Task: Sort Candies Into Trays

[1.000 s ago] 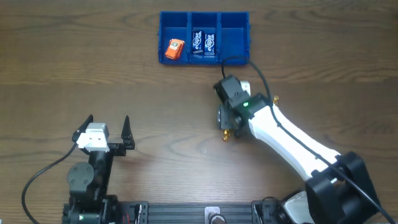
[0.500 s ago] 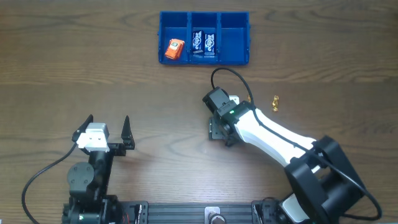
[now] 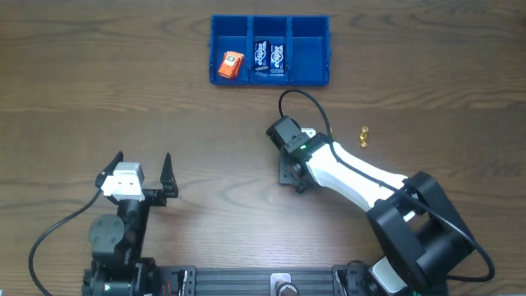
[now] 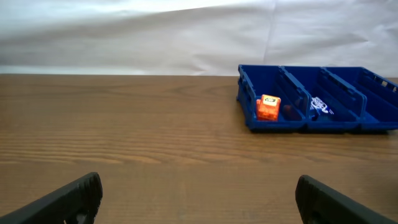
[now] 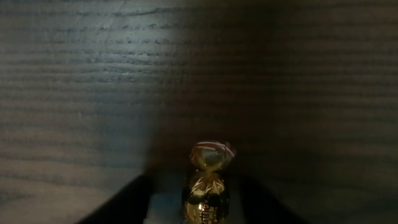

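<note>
Candy [image 5: 208,183] lies on the table, between right claw's open fingers.

Colours: blue tray [image 3: 271,81], brown wood-grain table [image 3: 123,107].
1 orange candy [image 3: 233,66], 2 blue candies [image 3: 269,56] w/ white print, gold foil candy [image 5: 208,180].

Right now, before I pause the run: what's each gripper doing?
Left gripper: open, empty.
Right gripper: open around a gold candy.
</note>
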### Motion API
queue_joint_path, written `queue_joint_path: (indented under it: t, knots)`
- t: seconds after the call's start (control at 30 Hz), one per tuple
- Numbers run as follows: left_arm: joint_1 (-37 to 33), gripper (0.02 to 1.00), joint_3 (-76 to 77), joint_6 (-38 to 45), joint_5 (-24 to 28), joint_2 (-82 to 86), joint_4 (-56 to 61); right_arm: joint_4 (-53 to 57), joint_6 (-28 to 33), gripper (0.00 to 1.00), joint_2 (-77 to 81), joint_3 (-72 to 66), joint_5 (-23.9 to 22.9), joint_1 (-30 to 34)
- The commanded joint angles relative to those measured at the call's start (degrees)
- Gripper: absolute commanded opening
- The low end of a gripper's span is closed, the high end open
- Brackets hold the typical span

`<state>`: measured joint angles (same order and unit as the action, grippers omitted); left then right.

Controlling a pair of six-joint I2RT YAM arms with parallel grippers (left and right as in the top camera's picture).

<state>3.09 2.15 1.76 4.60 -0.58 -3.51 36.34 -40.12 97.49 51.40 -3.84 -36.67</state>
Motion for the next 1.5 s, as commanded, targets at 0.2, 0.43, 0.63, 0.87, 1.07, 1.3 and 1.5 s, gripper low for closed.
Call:
queue_joint_path:
  t: [0.2,0.43,0.63,0.87,1.07,1.3,1.5]
  knots:
    - [-0.2,0.998,-1.8,0.6,0.8,0.3,-0.7,-0.6,-0.4,0.187,0.0,-0.2,-0.3,-0.3]
    - [-0.2,0.998,-1.8,0.6,0.8,0.3,-0.7,8.3,3.2,0.15,-9.0,11.4,-7.1,1.8]
    - [-0.2,0.998,-1.8,0.6,0.8,0.3,-0.7,14.1,15.1,0.141,-1.1,39.3,-9.6,11.3]
    - [-0.2,0.998,-1.8,0.6,0.8,0.3,-0.7,14.6,21.6,0.143,22.0,68.0,-9.6,17.3]
    - [-0.2,0.998,-1.8,0.6,0.8,0.3,-0.7,11.8,21.6,0.163,29.3,69.7,-8.1,19.2]
    - [-0.2,0.998,-1.8,0.6,0.8,0.3,-0.7,11.8,21.6,0.257,30.6,69.7,-8.1,19.2]
    - [-0.2,0.998,-1.8,0.6,0.8,0.3,-0.7,12.5,22.6,0.7,29.2,69.7,-8.1,19.2]
